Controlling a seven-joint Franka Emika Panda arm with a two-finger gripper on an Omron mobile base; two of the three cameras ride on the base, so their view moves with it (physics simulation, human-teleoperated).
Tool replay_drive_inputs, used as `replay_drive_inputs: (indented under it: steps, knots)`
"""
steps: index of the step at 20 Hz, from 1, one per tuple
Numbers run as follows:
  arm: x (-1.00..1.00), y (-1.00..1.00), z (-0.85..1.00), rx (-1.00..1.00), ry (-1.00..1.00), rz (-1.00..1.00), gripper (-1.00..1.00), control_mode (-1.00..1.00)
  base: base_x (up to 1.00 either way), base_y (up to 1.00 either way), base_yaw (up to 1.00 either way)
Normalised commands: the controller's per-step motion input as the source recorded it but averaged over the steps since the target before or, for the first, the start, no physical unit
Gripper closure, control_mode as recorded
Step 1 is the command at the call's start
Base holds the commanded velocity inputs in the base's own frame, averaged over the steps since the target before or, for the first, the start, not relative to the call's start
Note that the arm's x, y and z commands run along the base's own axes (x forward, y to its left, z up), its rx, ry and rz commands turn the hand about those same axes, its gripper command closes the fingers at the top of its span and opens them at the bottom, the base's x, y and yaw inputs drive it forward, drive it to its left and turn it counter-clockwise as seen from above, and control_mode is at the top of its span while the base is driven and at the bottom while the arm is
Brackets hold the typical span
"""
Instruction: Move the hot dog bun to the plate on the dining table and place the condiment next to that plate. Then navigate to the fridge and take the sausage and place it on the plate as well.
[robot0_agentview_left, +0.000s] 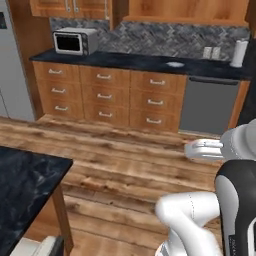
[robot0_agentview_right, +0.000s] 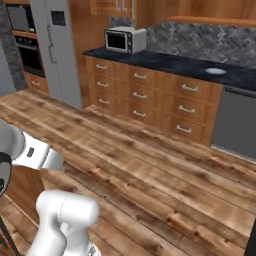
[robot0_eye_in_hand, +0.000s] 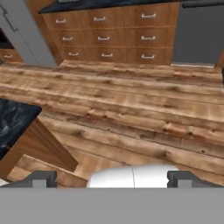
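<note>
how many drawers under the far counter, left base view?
9. The drawers sit in three stacks of three, side by side under the black counter, left of the grey dishwasher. None appear hidden.

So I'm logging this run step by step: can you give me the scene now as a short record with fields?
gripper: open, empty, above the wood floor
dining table: black marble corner at left
fridge: grey, doors shut, far left
microwave: on the far counter
drawers: wooden, all shut
dishwasher: grey panel, right of the drawers
plate: what looks like one, white, on the far counter
bun, condiment, sausage: not seen
</note>
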Motion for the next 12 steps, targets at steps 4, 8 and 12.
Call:
replay_drive_inputs:
  steps: [4, 8, 12]
  knots:
    - [0.0, 0.0, 0.0, 0.0, 0.0, 0.0, -1.0, 1.0, 1.0, -0.13, 0.49]
    - [0.0, 0.0, 0.0, 0.0, 0.0, 0.0, -1.0, 1.0, 1.0, -0.11, 0.51]
    - [0.0, 0.0, 0.0, 0.0, 0.0, 0.0, -1.0, 1.0, 1.0, -0.13, 0.52]
